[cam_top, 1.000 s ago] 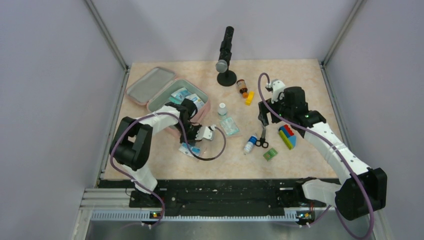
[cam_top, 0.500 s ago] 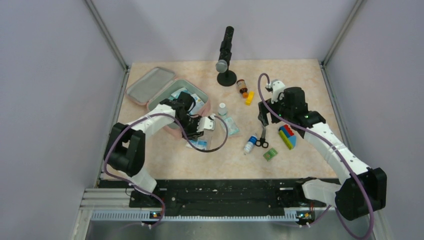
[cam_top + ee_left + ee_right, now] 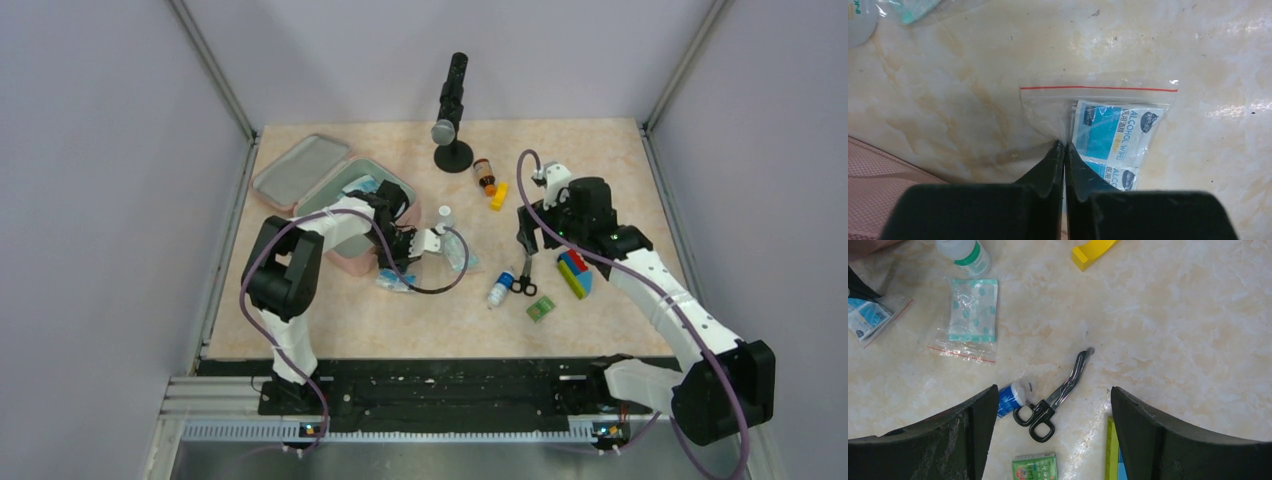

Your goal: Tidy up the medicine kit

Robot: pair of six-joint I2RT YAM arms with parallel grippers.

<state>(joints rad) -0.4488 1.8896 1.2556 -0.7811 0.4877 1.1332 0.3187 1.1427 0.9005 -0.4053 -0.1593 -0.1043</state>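
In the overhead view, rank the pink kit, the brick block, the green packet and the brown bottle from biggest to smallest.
1. Kit
2. Brick block
3. Green packet and brown bottle: they look about alike here, so I won't rank one over the other.

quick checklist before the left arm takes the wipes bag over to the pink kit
1. Left gripper grips the wipes bag: ok, fingertips closed on its corner.
2. Bag lifted off the table: cannot tell.
3. Medicine kit open: ok, lid laid back.
4. Free room inside the kit: cannot tell, the left arm covers much of it.
5. Right gripper out of the way: ok, open above the scissors, well away from the kit.
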